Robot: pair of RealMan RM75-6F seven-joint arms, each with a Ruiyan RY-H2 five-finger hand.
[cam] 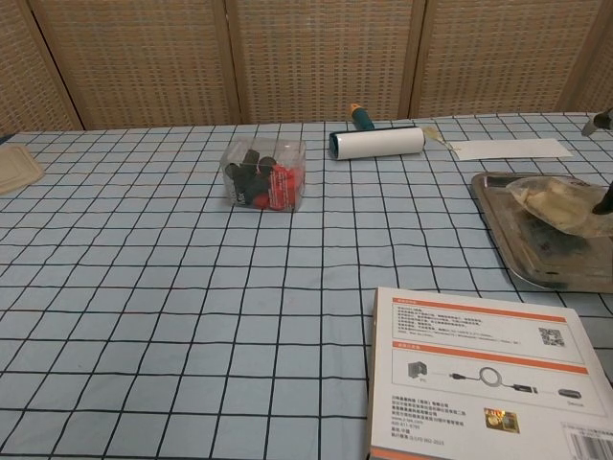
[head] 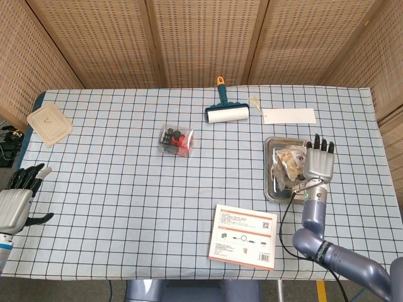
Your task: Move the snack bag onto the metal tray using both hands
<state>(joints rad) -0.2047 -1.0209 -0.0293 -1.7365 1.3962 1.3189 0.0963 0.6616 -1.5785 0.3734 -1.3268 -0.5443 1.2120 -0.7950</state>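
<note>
Head view
Snack bag [head: 286,165]: lies inside the metal tray [head: 270,189], crumpled, on the tray's middle part.
Metal tray: sits on the checked tablecloth [head: 126,189] at the right of the table, just below the white paper strip [head: 289,116].
Right hand [head: 318,165]: above the tray's right edge, fingers straight and spread upward, holding nothing; its palm side is just beside the bag, and contact cannot be told.
Left hand [head: 17,198]: at the far left edge of the table, fingers apart, empty, well apart from the bag.
Other things: a clear box of small dark and red items [head: 175,140] near the table's middle; a lint roller [head: 225,110] at the back; a booklet [head: 244,236] near the front edge; a tan lid [head: 49,124] at the back left corner.

Chest view
Snack bag [cam: 560,206]: rests in the metal tray [cam: 498,206], a clear pouch with pale contents.
Right hand: only a dark finger sliver at the right border by the bag; its state cannot be told from this view.
Left hand: not seen here.
Other things: the clear box [cam: 263,174], lint roller [cam: 377,142] and booklet [cam: 479,369] lie on the cloth, all apart from the tray.
</note>
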